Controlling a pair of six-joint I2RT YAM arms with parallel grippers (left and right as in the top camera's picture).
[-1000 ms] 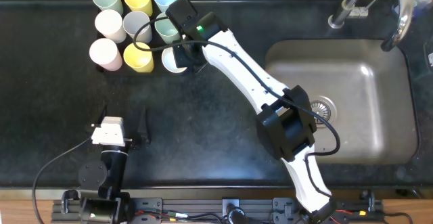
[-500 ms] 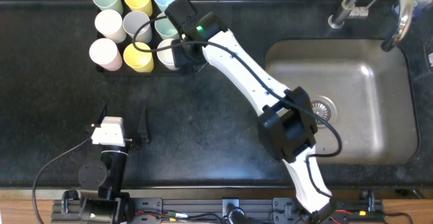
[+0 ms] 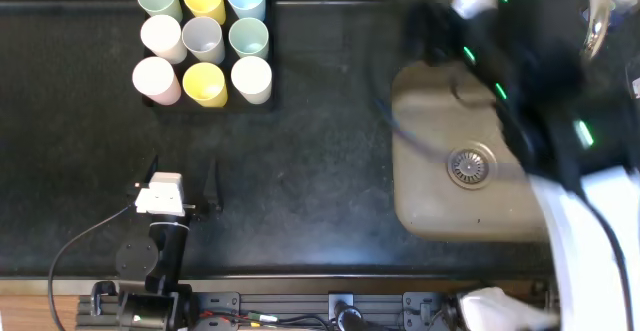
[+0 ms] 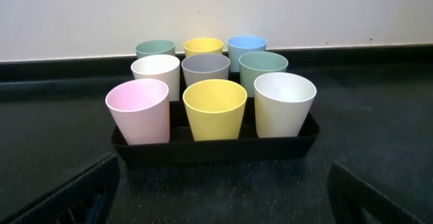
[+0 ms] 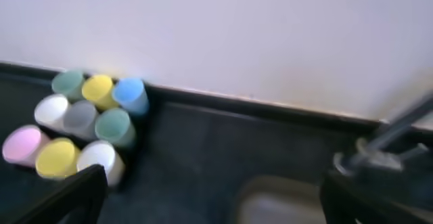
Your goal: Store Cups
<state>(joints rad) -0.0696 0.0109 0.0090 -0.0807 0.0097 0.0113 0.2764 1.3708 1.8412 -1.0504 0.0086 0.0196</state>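
Several pastel cups stand upright in three rows in a black tray at the counter's back left. The front row holds a pink cup, a yellow cup and a white cup. The left wrist view faces the tray with the white cup at the front corner. My left gripper rests open on the counter, well in front of the tray. My right gripper is open and empty, high above the counter near the sink, far from the cups.
A steel sink takes up the right side, with a faucet behind it. The right arm is a blur over the basin. Dark bare counter lies between the tray and the left gripper.
The right gripper let go of the white cup in the tray's front right slot and swung away to the right, over the sink. The left arm has not moved.
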